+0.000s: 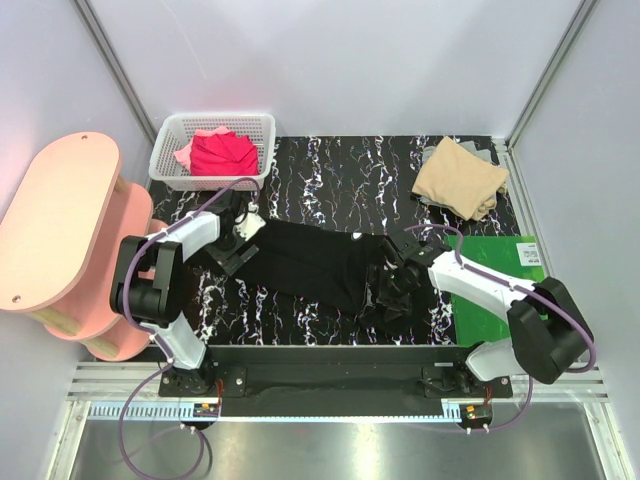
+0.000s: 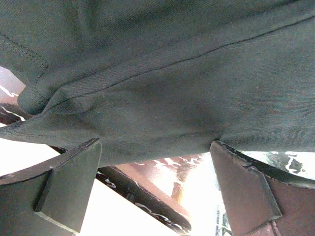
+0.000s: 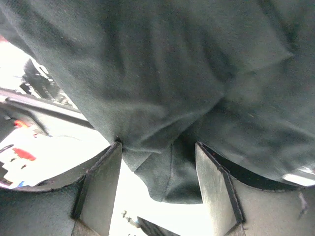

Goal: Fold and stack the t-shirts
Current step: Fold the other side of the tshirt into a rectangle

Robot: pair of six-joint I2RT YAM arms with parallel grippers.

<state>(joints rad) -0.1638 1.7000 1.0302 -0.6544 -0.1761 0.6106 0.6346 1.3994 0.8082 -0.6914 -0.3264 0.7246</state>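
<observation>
Top external: right tool open over bunched black shirt, lower centre-right. Left tool released, jaws wide, shirt edge across fingertips. Shirt spread between both tools over bench. Tan shirt upper right. Red shirt in basket, upper left.

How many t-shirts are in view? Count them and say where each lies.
4. The black t-shirt lies spread across the table, the tan t-shirt sits folded at the far right, and the red t-shirt and pink t-shirt lie in the basket, where more may be hidden.
</observation>
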